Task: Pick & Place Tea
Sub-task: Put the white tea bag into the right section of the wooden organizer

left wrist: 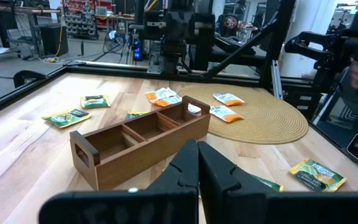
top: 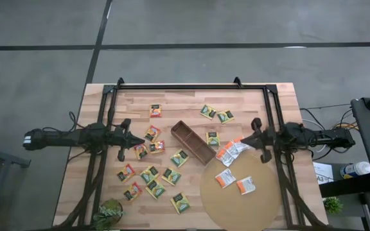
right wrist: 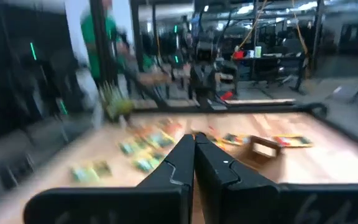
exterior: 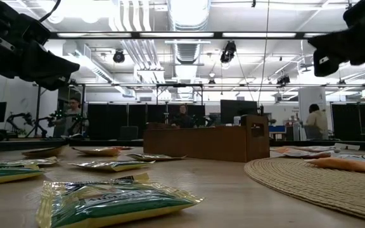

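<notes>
Robotics lab or workshop, large open hall. Pale wooden-plank table (top: 191, 102) with a black metal frame (top: 191, 85) along its far edge, standing on grey concrete floor (top: 44, 38). Above the table: exposed white ceiling ducts (exterior: 138, 44), strip lights (exterior: 189, 35), hanging black lamps (exterior: 228, 52). Beyond the table: dark monitors (exterior: 236, 109), further black robot arms on stands (exterior: 24, 118), seated and standing people (exterior: 313, 120). Beside the table, loose cables (top: 313, 119).
</notes>
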You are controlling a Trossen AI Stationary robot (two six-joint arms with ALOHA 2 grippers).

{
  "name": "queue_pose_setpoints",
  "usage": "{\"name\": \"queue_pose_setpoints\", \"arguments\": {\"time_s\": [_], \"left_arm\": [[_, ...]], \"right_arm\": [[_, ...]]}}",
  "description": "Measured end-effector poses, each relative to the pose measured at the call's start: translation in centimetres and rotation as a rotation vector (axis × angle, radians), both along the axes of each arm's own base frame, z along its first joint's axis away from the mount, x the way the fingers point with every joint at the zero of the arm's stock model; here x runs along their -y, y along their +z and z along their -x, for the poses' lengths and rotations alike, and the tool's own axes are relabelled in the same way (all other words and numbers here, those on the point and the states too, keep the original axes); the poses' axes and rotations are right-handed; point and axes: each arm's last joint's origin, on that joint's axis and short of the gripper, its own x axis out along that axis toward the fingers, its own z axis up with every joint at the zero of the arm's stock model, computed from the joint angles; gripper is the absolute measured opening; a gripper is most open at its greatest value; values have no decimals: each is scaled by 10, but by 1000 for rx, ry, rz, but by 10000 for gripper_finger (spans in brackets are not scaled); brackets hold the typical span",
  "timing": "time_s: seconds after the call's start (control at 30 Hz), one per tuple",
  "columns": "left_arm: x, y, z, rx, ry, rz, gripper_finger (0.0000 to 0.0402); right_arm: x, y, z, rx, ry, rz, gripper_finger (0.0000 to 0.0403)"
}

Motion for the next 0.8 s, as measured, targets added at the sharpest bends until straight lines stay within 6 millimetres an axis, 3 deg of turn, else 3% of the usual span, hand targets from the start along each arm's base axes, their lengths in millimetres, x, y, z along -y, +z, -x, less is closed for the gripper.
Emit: {"name": "queue_pose_setpoints", "arguments": {"time_s": [0.17, 0.3, 0.5, 0.8], "left_arm": [[0, 0, 0, 0, 0, 0, 0], [0, 0, 0, 0, 0, 0, 0], [0, 0, 0, 0, 0, 0, 0], [0, 0, 0, 0, 1, 0, 0]], "right_arm": [[2, 12, 2, 93, -7, -350, 9], [3, 20, 4, 171, -14, -504, 9], [4, 36, 9, 295, 6, -552, 9], [5, 79, 13, 269, -19, -501, 9]]}}
